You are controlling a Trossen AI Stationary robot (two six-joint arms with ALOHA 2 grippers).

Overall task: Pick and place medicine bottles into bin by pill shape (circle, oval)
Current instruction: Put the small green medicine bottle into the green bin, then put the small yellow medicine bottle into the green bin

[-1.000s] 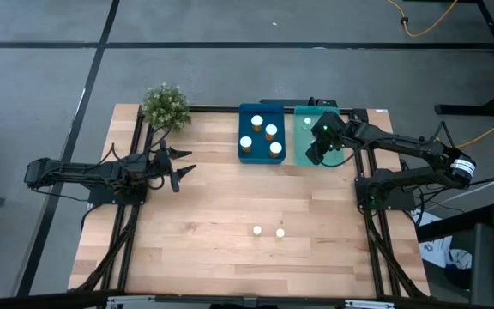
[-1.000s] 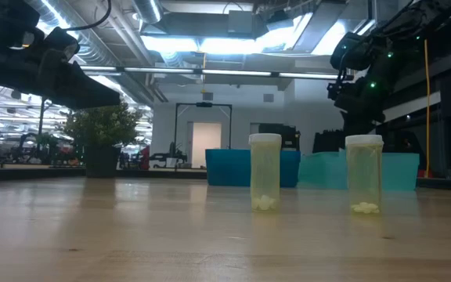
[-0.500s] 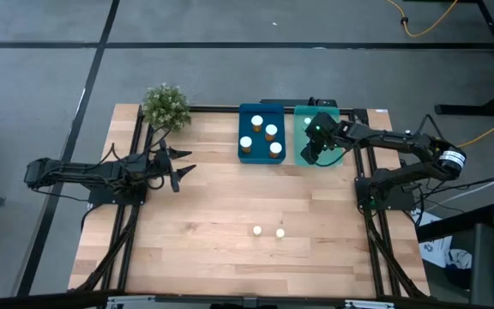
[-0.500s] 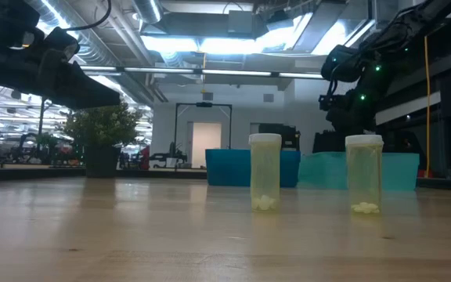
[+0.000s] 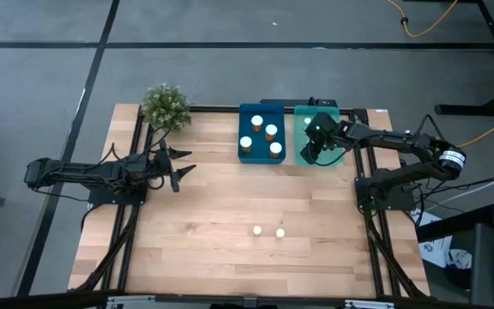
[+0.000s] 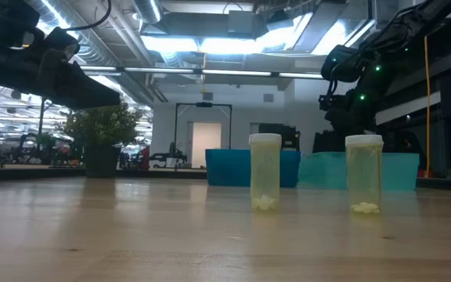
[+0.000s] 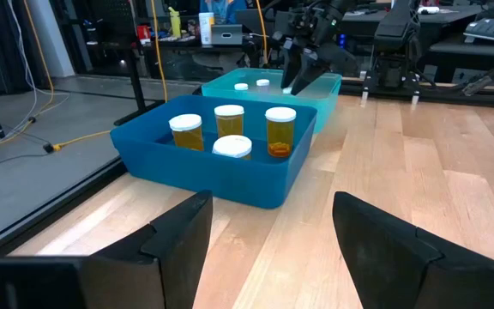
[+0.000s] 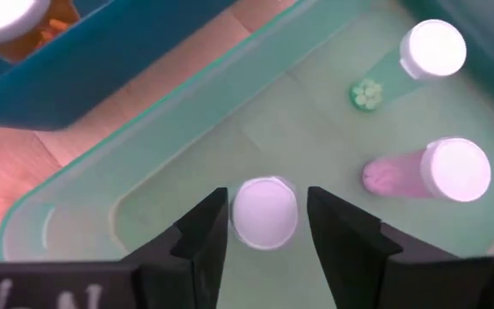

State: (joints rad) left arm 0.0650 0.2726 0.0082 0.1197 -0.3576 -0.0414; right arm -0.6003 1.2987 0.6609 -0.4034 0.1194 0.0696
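My right gripper [image 5: 314,148] is low in the teal tray [image 5: 299,158], pointing down. Its open fingers stand on either side of a white-capped bottle [image 8: 265,212], with a thin gap on each side. The bottle stands upright on the tray floor. Two more capped bottles [image 8: 434,49] [image 8: 457,169] stand in the same tray. Several amber bottles [image 5: 271,131] stand in the blue tray [image 5: 243,157]. Two pale bottles [image 5: 256,230] [image 5: 280,233] stand on the table near the front. My left gripper [image 5: 181,169] is open and empty at the table's left.
A small potted plant [image 5: 165,106] stands at the far left corner. The two trays sit side by side at the far edge. Bare wood lies between the trays and the two pale bottles [image 6: 265,171] [image 6: 364,173].
My right gripper has gone a little toward the table's left and down into the teal tray, then has kept still for the last half second.
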